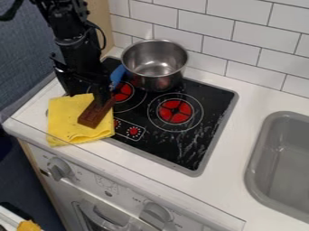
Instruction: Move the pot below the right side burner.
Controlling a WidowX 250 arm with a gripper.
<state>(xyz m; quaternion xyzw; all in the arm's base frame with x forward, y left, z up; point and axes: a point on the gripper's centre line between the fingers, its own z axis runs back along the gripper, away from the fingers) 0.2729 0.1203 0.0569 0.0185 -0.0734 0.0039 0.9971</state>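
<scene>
The silver metal pot [156, 63] stands upright at the back of the black stove top, its interior bare to view. In front of it and a bit to the right is the right side burner [175, 111], a red disc with nothing on it. My gripper [104, 94] hangs low over the stove's left side, left of the pot and apart from it, at the upper end of a brown block [95, 113]. Whether it holds that block is unclear.
The brown block lies over a yellow cloth [66, 118] at the stove's front left. A blue object [117, 76] is between my gripper and the pot. The left burner [122, 92] is partly covered. A grey sink [283, 158] is at right, the tiled wall [208, 27] behind.
</scene>
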